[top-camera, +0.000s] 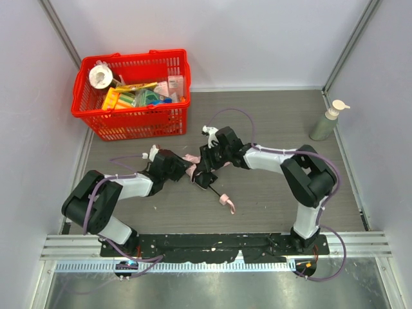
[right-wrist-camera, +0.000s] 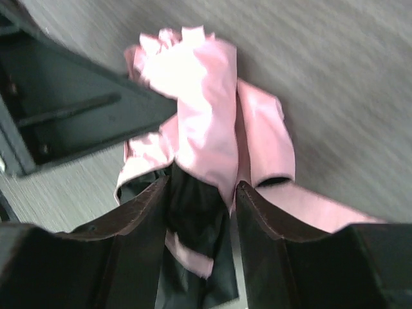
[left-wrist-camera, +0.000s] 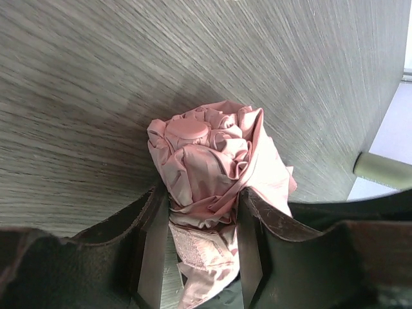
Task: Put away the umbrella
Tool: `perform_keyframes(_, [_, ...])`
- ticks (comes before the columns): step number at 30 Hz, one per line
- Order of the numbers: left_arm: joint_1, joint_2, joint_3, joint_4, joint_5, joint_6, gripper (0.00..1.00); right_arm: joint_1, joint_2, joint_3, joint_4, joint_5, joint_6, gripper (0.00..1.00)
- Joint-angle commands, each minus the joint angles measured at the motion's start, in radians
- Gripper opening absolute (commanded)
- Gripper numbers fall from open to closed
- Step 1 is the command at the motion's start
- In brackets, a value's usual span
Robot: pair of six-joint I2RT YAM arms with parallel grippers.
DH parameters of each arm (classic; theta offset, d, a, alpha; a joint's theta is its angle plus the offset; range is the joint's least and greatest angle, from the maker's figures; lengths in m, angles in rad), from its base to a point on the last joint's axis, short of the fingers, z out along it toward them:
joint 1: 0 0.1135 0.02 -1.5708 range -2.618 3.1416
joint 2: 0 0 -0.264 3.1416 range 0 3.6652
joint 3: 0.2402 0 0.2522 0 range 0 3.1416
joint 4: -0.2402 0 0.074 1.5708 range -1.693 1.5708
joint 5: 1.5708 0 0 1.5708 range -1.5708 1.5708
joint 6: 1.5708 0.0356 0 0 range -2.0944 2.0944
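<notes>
The pale pink umbrella (top-camera: 191, 159) lies folded at the table's middle, between my two grippers. Its thin black shaft runs toward the near right and ends at the small pink handle and strap (top-camera: 226, 201). My left gripper (top-camera: 187, 170) is shut on the bunched canopy (left-wrist-camera: 206, 161), with both fingers (left-wrist-camera: 154, 238) pressed against the fabric and the fastening tab between them. My right gripper (top-camera: 205, 172) stands open around a pink and black fold of the umbrella (right-wrist-camera: 206, 96), and a sliver of table shows beside its right finger (right-wrist-camera: 257, 225). The left gripper's dark body (right-wrist-camera: 71, 116) sits close on its left.
A red plastic basket (top-camera: 132, 119) full of small items stands at the back left. A pale green pump bottle (top-camera: 327, 121) stands at the back right, also seen as the pump bottle (left-wrist-camera: 383, 170). White walls close in on three sides.
</notes>
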Motion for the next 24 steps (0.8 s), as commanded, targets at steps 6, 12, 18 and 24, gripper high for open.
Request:
perform_keyframes(6, [-0.004, 0.003, -0.062, -0.319, -0.008, 0.066, 0.00, 0.079, -0.275, -0.110, -0.100, 0.177, -0.155, 0.55])
perform_keyframes(12, [-0.004, -0.018, -0.059, -0.367, 0.021, 0.039, 0.00, 0.281, -0.308, -0.133, 0.041, 0.459, -0.282, 0.57])
perform_keyframes(18, [-0.004, -0.032, -0.040, -0.442, 0.041, 0.003, 0.00, 0.418, -0.234, -0.190, 0.261, 0.725, -0.419, 0.57])
perform_keyframes(24, [-0.004, -0.040, -0.016, -0.514, 0.049, -0.014, 0.00, 0.469, -0.103, -0.201, 0.357, 0.808, -0.539, 0.57])
